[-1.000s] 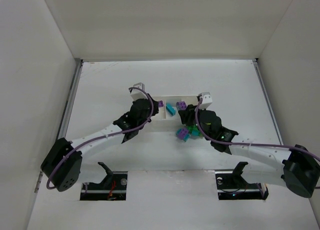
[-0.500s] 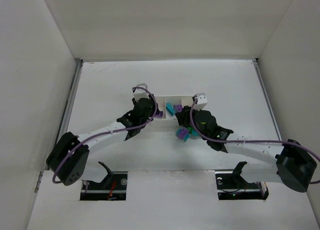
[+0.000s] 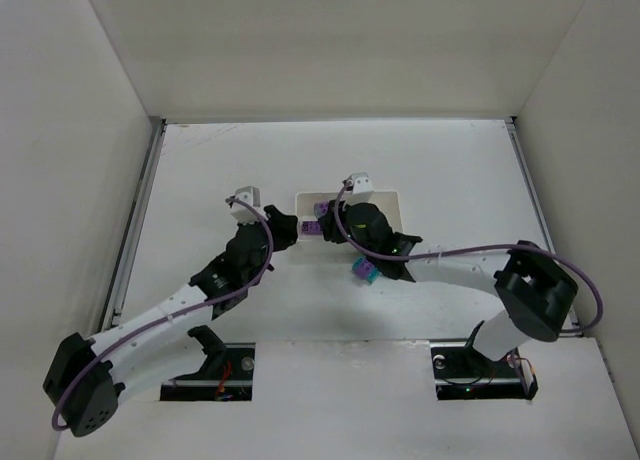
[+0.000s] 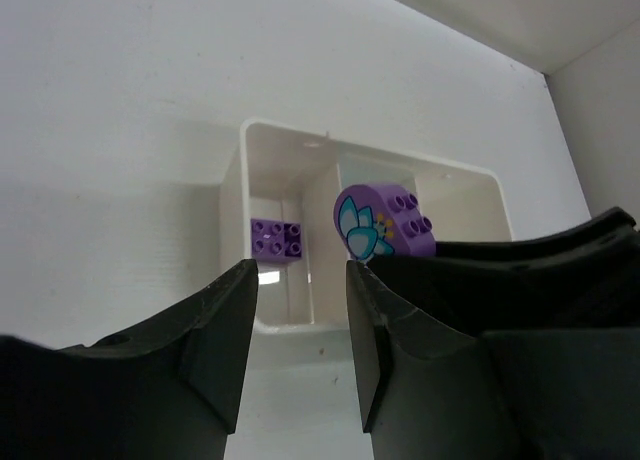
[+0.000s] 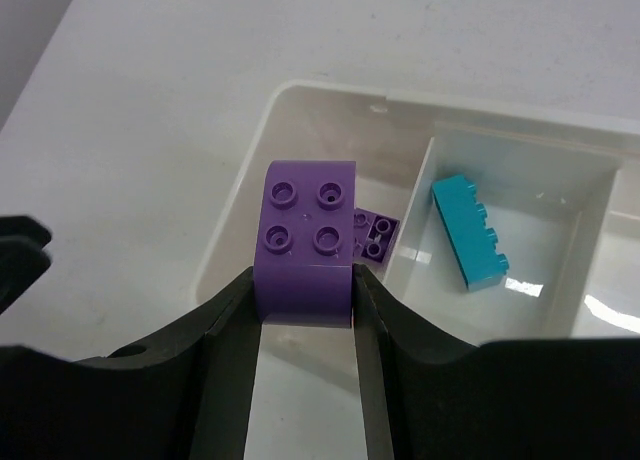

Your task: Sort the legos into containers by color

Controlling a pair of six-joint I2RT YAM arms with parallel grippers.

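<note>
The white three-compartment tray (image 3: 385,198) lies mid-table. My right gripper (image 3: 328,224) is shut on a purple brick (image 5: 305,242) and holds it above the tray's left compartment; the brick also shows in the left wrist view (image 4: 386,220), with a flower print on its side. A small purple brick (image 5: 375,232) lies in that compartment, also seen from the left wrist (image 4: 277,238). A cyan brick (image 5: 468,230) lies in the middle compartment. My left gripper (image 3: 289,230) is open and empty, just left of the tray (image 4: 262,135).
A small pile of loose purple, cyan and green bricks (image 3: 366,270) lies on the table just in front of the tray, under the right arm. White walls enclose the table on three sides.
My right gripper has carried the purple brick leftward to over the left compartment. My left arm has drawn back from the tray toward the left and near side.
</note>
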